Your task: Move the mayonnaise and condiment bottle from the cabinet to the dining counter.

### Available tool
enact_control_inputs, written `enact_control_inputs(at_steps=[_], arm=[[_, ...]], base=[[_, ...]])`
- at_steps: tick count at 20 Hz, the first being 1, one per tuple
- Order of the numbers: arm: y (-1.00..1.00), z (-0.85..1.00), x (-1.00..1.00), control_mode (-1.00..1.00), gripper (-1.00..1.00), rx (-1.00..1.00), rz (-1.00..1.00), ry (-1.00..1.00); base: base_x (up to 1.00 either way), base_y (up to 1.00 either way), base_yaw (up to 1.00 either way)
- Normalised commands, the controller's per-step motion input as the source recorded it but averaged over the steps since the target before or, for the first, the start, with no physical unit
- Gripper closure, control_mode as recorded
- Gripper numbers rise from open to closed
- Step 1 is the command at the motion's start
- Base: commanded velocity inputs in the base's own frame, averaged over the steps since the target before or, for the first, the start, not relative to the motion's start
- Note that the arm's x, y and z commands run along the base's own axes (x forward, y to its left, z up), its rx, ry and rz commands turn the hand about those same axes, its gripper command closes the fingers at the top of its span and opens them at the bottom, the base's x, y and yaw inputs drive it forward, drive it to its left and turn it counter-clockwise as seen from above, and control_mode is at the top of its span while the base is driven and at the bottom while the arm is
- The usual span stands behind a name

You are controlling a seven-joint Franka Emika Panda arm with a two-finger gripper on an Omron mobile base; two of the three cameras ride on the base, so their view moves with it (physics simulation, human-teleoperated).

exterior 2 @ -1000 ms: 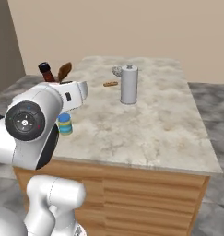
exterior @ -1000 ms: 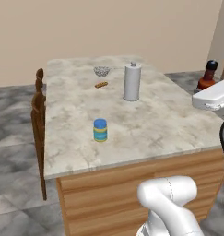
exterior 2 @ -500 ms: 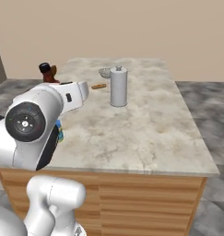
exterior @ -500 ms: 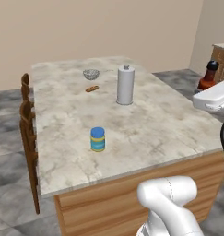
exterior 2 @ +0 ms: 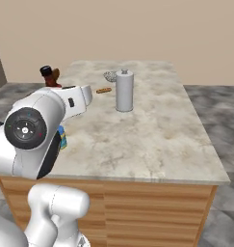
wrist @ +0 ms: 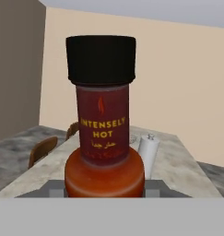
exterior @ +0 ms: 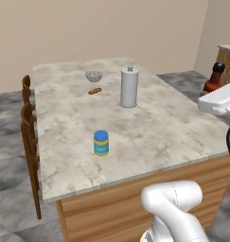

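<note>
in the left base view, two wooden chairs [exterior: 29,127] stand against the left edge of the dining counter [exterior: 159,127], a large beige marble-veined top on a wood base. toward the near left of the counter stands the mayonnaise [exterior: 101,142], upright, a short jar with a blue lid and a blue, yellow and green label. farther back lie a small metal bowl [exterior: 93,75] and just in front of it a little brown stick-shaped item [exterior: 94,91]. to the right of these a tall grey cylinder [exterior: 129,87] with a knob top stands upright, well apart from the mayonnaise. at the far right of this view, beyond the counter's right edge, the condiment bottle [exterior: 213,79] is upright above the white end of the arm, not on the counter.

in the right base view the bottle [exterior 2: 50,76] shows at the left, its black cap and reddish-brown neck rising behind the white arm, with the mayonnaise [exterior 2: 62,138] mostly hidden behind the arm's big joint. the grey cylinder [exterior 2: 124,91] stands mid-counter.

in the hand view the condiment bottle [wrist: 103,138] sits close and upright in the gripper [wrist: 104,186], its label reading "intensely hot". the gripper is pinching the bottle's wide base, the fingertips largely hidden behind it. the counter and the grey cylinder [wrist: 147,154] lie beyond.
</note>
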Motion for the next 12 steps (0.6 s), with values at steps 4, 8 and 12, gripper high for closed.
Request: enact_control_inputs(at_steps=[4, 8, 12], arm=[[0.00, 0.00, 0.00, 1.00, 1.00, 0.00, 0.00, 0.00], [0.07, -0.23, 0.33, -1.00, 1.00, 0.00, 0.03, 0.04], [0.13, -0.32, 0.47, -1.00, 1.00, 0.00, 0.12, 0.07]], base=[[0.00, 0.00, 0.00], [0.00, 0.00, 0.00], [0.00, 0.00, 0.00]])
